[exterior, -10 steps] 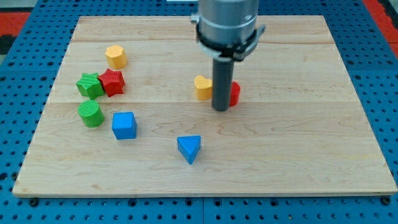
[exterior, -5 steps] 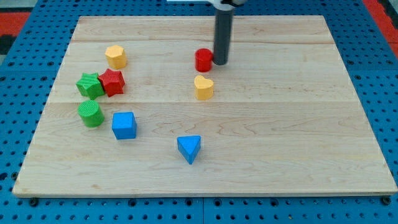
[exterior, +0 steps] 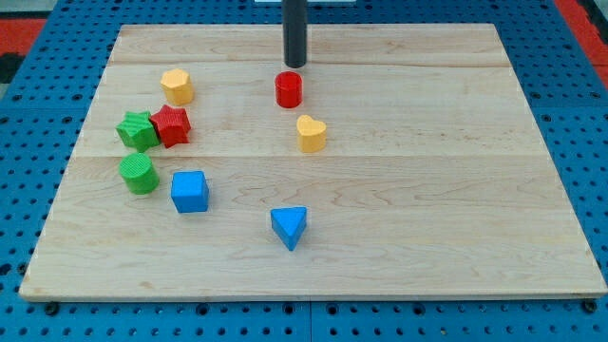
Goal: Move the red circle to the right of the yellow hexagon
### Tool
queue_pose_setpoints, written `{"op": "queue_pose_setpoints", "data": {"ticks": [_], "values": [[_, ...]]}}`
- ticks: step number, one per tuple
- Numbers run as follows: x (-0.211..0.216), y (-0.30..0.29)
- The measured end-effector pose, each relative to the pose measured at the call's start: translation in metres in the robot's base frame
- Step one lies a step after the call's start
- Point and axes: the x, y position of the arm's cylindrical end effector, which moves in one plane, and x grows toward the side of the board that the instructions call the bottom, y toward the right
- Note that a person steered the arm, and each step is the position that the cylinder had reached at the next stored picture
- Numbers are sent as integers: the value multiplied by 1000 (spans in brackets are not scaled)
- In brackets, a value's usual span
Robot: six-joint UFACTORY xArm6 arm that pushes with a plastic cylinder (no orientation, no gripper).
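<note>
- Camera view: wooden board (exterior: 532, 171) on a blue pegboard.
- No gripper, only a rod; my tip (exterior: 295, 65) stands near the top edge, just above the red circle (exterior: 289, 89), apart from it.
- Yellow hexagon (exterior: 177, 85) sits toward the top-left corner.

Wooden board (exterior: 456, 190); eight coloured blocks

Bright, even light, sharp focus, with soft short shadows beside blocks.
</note>
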Motion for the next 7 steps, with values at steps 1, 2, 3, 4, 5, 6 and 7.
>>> {"op": "queue_pose_setpoints", "data": {"ticks": [1, 2, 3, 4, 5, 6, 7], "values": [[24, -20], [34, -40], [34, -39], [28, 0], [35, 97], [57, 125], [73, 68]]}}
